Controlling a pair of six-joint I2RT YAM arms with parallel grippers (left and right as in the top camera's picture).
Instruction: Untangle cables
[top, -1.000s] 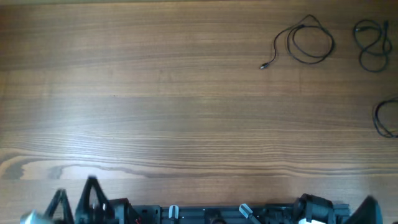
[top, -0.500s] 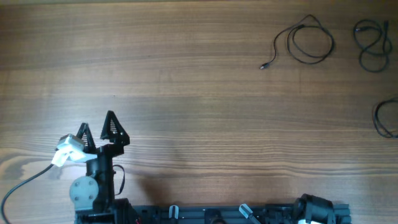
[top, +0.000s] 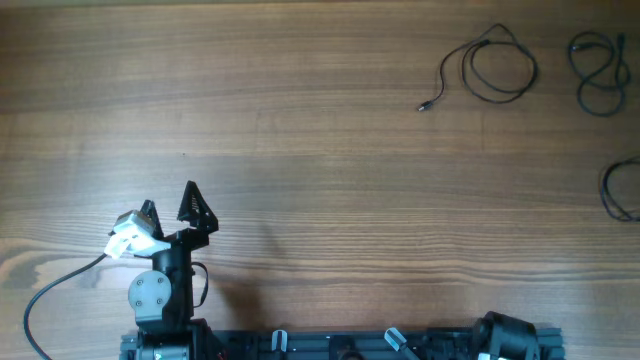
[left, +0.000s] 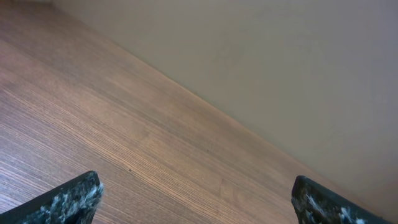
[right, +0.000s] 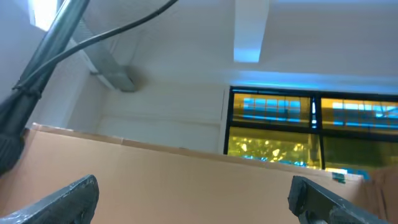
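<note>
The black two-finger left gripper (top: 170, 197) hangs spread wide above the brown wooden table (top: 320, 200), holding nothing. The right gripper (right: 193, 186), also wide and empty, faces the ceiling (right: 186, 37). Far right lie thin black looped cables. The first cable (top: 497, 70) trails its metallic plug (top: 422, 106) left and nearer. The second cable (top: 598, 72) lies beside it. The third cable (top: 620, 190) is cut off by the right edge.

Matt wood-grain table (top: 300, 150); metal-tipped black cables (top: 443, 73)
</note>
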